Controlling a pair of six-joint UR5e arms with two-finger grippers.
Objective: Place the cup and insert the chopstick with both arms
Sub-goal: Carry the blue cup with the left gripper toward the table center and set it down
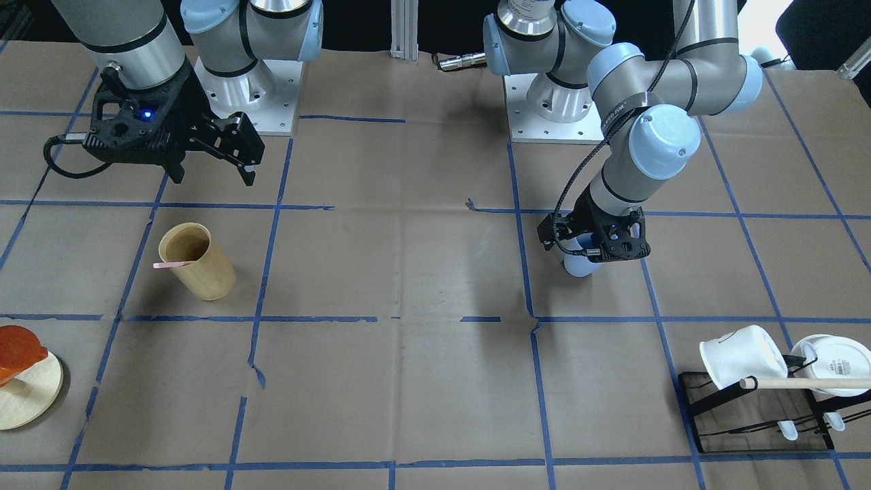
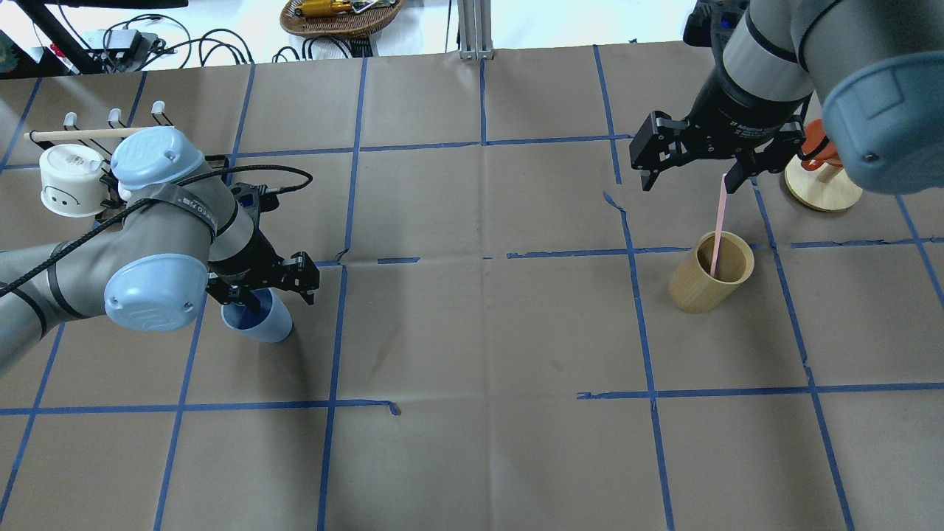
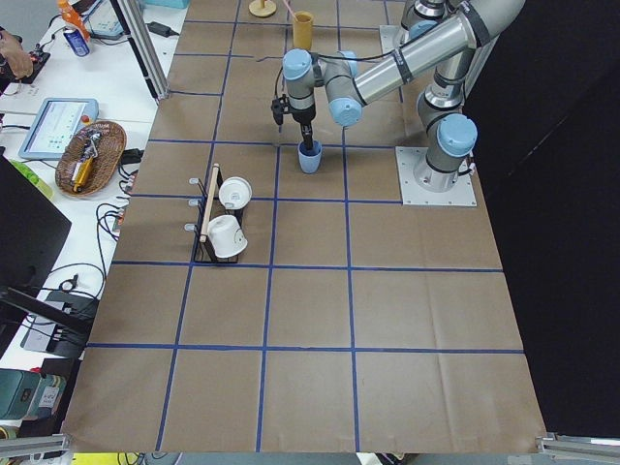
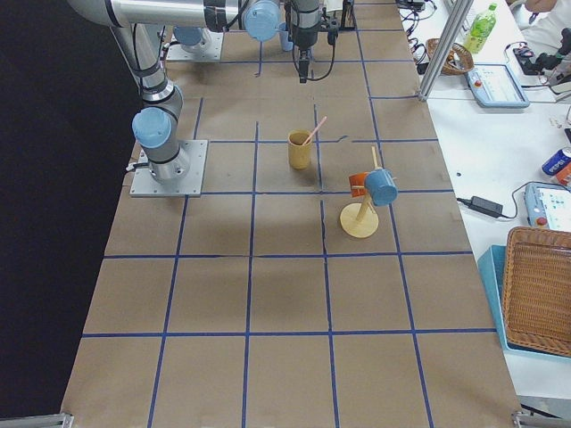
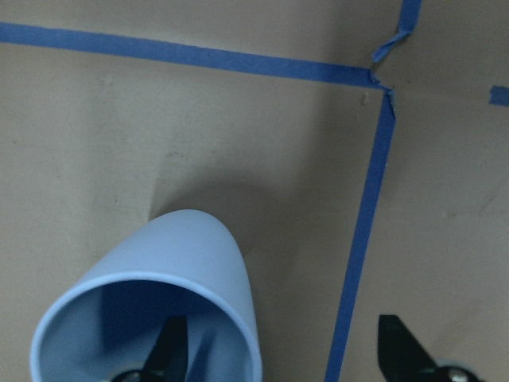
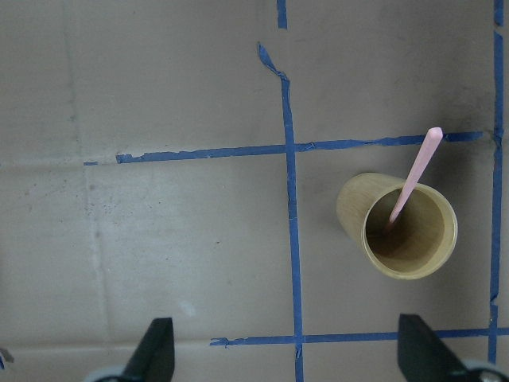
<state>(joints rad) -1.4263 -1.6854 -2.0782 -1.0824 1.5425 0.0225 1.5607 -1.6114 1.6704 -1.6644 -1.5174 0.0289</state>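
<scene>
Left fingers (image 5: 171, 350): spread wide and released. One hangs inside the mouth of the blue cup and the other outside its wall, so they straddle the rim without pinching it.
Blue cup (image 2: 269, 324): stands upright on the surface on the robot's left side, just beside a blue tape line and near the mug rack.
Right fingers (image 6: 157, 352): spread apart and holding nothing, raised well above the surface and clear of the wooden cup.
Wooden cup (image 2: 697, 287): upright on the robot's right side, inside a taped square, close to the crossing of two tape lines.
Pink chopstick (image 2: 719, 221): lower end down inside the wooden cup. It leans on the rim and its upper end sticks out at a slant, with no fingers on it.
Surface (image 2: 472, 332): brown paper marked with a grid of blue tape, torn in a few spots.
Mug rack (image 1: 755, 415): black frame with a wooden dowel at the far left edge, carrying two white mugs (image 1: 745, 355).
Wooden stand (image 4: 360, 220): round base at the right end, holding an orange mug (image 4: 358, 185) and a blue mug (image 4: 382, 187).
</scene>
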